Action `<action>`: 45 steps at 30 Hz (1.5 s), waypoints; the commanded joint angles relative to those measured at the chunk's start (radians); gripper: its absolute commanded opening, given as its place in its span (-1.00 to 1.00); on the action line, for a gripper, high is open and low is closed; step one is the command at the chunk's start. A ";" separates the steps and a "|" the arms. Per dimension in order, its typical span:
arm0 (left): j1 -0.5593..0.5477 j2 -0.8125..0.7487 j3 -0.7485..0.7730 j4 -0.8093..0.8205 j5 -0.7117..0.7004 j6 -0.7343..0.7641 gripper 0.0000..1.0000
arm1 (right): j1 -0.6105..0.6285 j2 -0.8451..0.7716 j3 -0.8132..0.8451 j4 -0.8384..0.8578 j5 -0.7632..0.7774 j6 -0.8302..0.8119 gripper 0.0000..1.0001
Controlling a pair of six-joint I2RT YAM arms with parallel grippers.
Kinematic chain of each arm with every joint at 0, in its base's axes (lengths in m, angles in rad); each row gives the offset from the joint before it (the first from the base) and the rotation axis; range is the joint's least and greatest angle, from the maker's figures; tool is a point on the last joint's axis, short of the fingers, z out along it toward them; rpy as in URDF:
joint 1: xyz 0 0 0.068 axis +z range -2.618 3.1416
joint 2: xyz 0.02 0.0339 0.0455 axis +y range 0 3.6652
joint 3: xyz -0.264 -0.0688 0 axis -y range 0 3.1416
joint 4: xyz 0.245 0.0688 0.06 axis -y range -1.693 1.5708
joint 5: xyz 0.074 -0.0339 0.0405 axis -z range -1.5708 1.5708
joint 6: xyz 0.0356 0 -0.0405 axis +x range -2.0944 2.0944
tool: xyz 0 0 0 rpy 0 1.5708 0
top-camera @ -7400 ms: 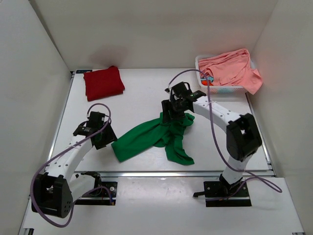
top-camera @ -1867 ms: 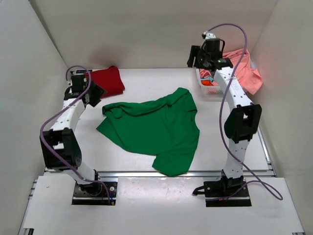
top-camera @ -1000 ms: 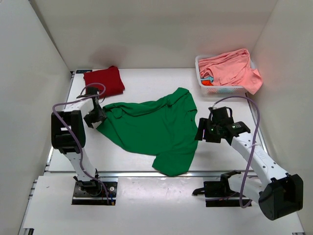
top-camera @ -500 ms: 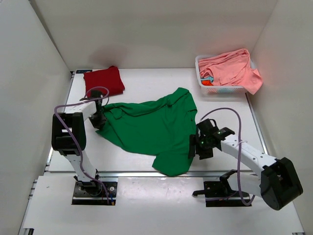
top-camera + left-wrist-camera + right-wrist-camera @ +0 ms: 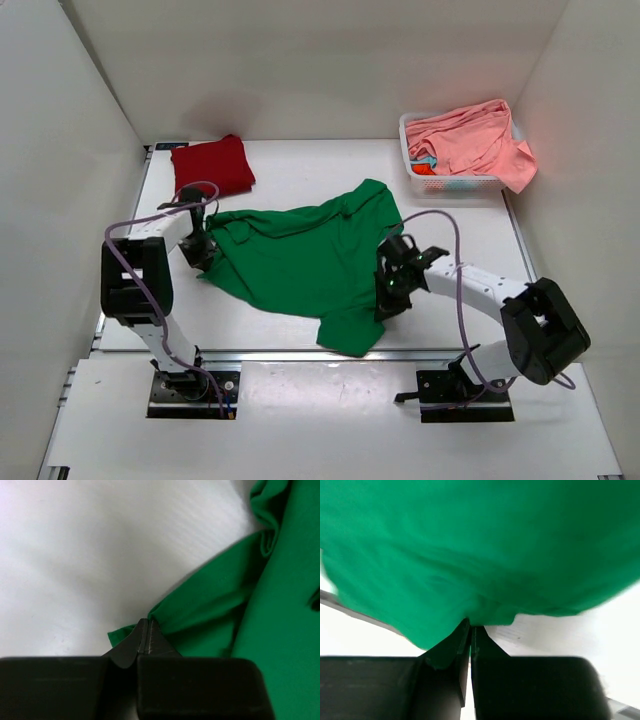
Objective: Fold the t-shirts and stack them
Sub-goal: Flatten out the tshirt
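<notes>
The bright green t-shirt lies spread out, still wrinkled, in the middle of the table. My left gripper is shut on its left edge; in the left wrist view the jaws pinch a fold of green cloth. My right gripper is shut on the shirt's right edge, low down, and the right wrist view shows green cloth caught at the closed tips. The dark red t-shirt lies folded at the back left. The salmon pink t-shirt is heaped in the basket.
A white lattice basket stands at the back right against the wall. White walls enclose the table on three sides. A metal rail runs along the near edge, just below the green shirt's bottom sleeve.
The right arm swung in leftwards to the green shirt's right edge and shut on it. The left gripper closed on the left edge. The shirt's lower flap shifted slightly.
</notes>
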 commanded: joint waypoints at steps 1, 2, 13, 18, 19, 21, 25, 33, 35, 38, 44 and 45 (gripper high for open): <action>0.036 -0.110 0.043 -0.068 0.045 0.011 -1.00 | -0.114 -0.043 0.169 -0.039 0.002 -0.093 -1.00; 0.039 -0.133 0.051 -0.072 0.055 0.005 -1.00 | -0.133 -0.047 0.234 -0.069 -0.010 -0.114 -1.00; 0.025 -0.204 0.648 -0.091 0.088 -0.195 -1.00 | -0.400 0.044 1.060 -0.217 -0.107 -0.297 -1.00; 0.077 -0.053 1.097 -0.246 0.230 -0.222 -1.00 | -0.481 0.112 1.361 -0.200 -0.178 -0.244 -1.00; 0.074 -0.051 1.146 -0.246 0.232 -0.230 -1.00 | -0.471 0.109 1.376 -0.197 -0.159 -0.256 -1.00; 0.083 -0.086 1.150 -0.190 0.267 -0.241 -1.00 | -0.440 0.067 1.411 -0.168 -0.104 -0.299 -1.00; 0.102 -0.166 1.187 -0.117 0.260 -0.287 -1.00 | -0.516 -0.041 1.395 -0.019 -0.088 -0.271 -1.00; 0.163 -0.174 0.964 -0.054 0.471 -0.422 -1.00 | -0.618 0.087 1.429 -0.028 -0.247 -0.213 -0.98; 0.160 -0.119 0.918 -0.027 0.526 -0.440 -1.00 | -0.622 0.167 1.454 -0.047 -0.308 -0.196 -1.00; 0.156 0.022 0.974 -0.020 0.612 -0.439 -1.00 | -0.616 0.335 1.532 -0.079 -0.386 -0.173 -1.00; 0.156 0.225 1.256 0.001 0.631 -0.469 -1.00 | -0.612 0.530 1.715 -0.087 -0.403 -0.182 -1.00; 0.171 0.230 1.296 0.033 0.654 -0.492 -1.00 | -0.619 0.519 1.730 -0.041 -0.406 -0.176 -1.00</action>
